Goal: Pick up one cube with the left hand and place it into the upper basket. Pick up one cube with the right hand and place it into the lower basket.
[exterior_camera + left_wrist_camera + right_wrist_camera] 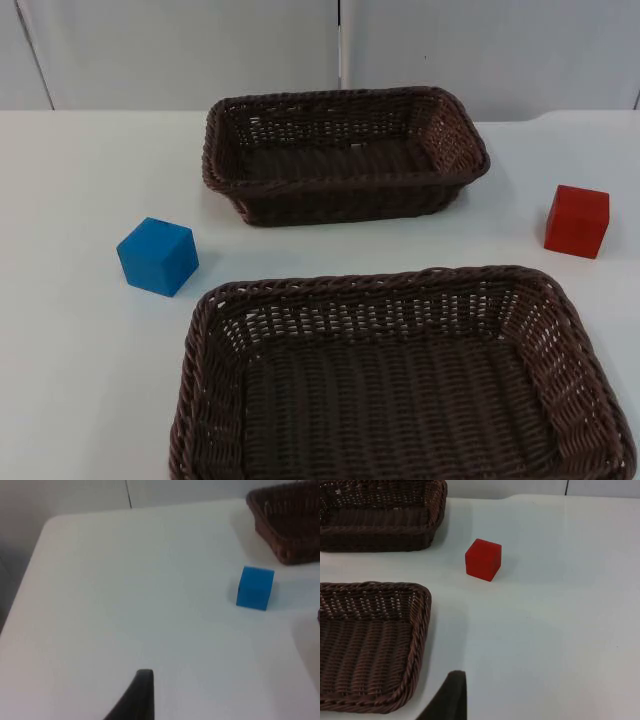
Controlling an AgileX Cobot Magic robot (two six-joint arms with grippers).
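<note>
Nothing was picked yet. The blue cube (158, 256) sat left of both baskets, the red cube (577, 221) right. I couldn't tell either claw's state. The left gripper should descend squarely over blue; open table surrounded it, the upper basket (345, 185) rim near.

White table top (80, 180) spans scene, evenly lit. Grey partition wall (180, 50) at far edge, vertical panel seams visible.

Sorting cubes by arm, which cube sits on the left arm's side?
The blue cube, left of both baskets; the red cube sits at the right.
</note>
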